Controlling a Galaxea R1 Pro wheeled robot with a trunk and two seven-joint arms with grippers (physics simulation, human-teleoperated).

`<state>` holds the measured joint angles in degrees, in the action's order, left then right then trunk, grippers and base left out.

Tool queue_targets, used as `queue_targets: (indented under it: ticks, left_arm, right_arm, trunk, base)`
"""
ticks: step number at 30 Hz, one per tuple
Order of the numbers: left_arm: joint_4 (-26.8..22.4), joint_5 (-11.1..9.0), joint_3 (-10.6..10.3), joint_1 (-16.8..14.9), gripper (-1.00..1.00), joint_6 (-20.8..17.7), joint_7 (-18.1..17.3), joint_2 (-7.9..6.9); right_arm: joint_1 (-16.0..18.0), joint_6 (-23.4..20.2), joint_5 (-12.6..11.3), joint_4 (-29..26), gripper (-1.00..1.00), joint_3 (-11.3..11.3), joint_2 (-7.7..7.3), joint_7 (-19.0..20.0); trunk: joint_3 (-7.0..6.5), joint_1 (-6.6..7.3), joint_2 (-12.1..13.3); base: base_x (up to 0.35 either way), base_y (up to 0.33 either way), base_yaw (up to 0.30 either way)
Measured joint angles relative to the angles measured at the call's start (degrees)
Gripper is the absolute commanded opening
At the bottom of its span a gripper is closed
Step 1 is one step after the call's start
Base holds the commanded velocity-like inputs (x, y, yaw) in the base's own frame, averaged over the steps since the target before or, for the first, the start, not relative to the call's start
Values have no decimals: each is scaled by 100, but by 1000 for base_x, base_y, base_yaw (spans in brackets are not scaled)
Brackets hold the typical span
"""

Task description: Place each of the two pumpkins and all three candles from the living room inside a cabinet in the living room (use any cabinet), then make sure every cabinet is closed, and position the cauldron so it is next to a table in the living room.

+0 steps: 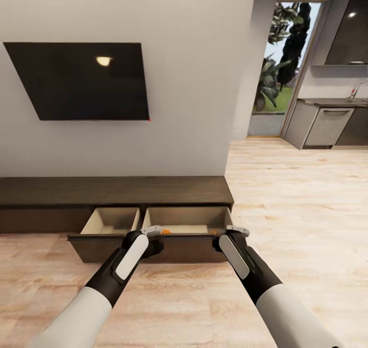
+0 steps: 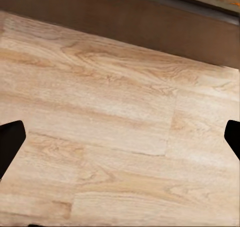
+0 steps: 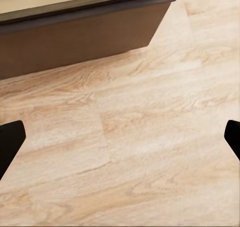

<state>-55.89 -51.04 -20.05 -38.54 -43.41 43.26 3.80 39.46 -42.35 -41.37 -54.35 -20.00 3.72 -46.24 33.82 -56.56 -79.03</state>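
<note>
Facing cabinet point(image 1: 115, 190): long, low, dark brown wood, long axis running 9 to 3 o'clock, set against pale wall. Wide drawer point(image 1: 153, 246) pulled open, pale interior, orange pumpkin point(image 1: 166, 231) glimpsed inside at 12 o'clock. Left gripper point(image 1: 153, 239) and right gripper point(image 1: 223, 237) just at drawer front, fingers point(image 2: 10, 144) spread wide, holding nothing, over matte pale plank floor point(image 3: 150, 152). Left arm nearer pumpkin.

2 arms show in the head view: the left arm point(image 1: 110, 281) and the right arm point(image 1: 266, 281), each with a glossy white rounded forearm, a black wrist section and a pale grey oval panel. In the wrist views, black fingertips point(image 2: 10, 142) sit at 3 and 9 o'clock.
</note>
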Motion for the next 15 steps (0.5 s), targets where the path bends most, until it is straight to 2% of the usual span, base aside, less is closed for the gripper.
queue_targets:
  ticks: [3, 11, 15]
  left_arm:
    - [4, -22, 5, 2, 100, 0, -1, -2]
    - [73, -31, -29, 63, 100, 8, -7, -16]
    - [82, -28, -32, 69, 100, 15, -8, -23]
  right_arm:
    - [-2, 0, -2, -2, 100, 3, -4, 4]
    - [-1, -2, 5, -29, 100, 1, -48, -1]
    - [-4, 12, 6, -13, 100, 0, -58, 1]
  trunk:
    - [0, 0, 0]
    - [0, 1, 0]
    - [0, 2, 0]
  base:
    - [-313, 0, 0]
    - [-204, 0, 0]
    - [-81, 0, 0]
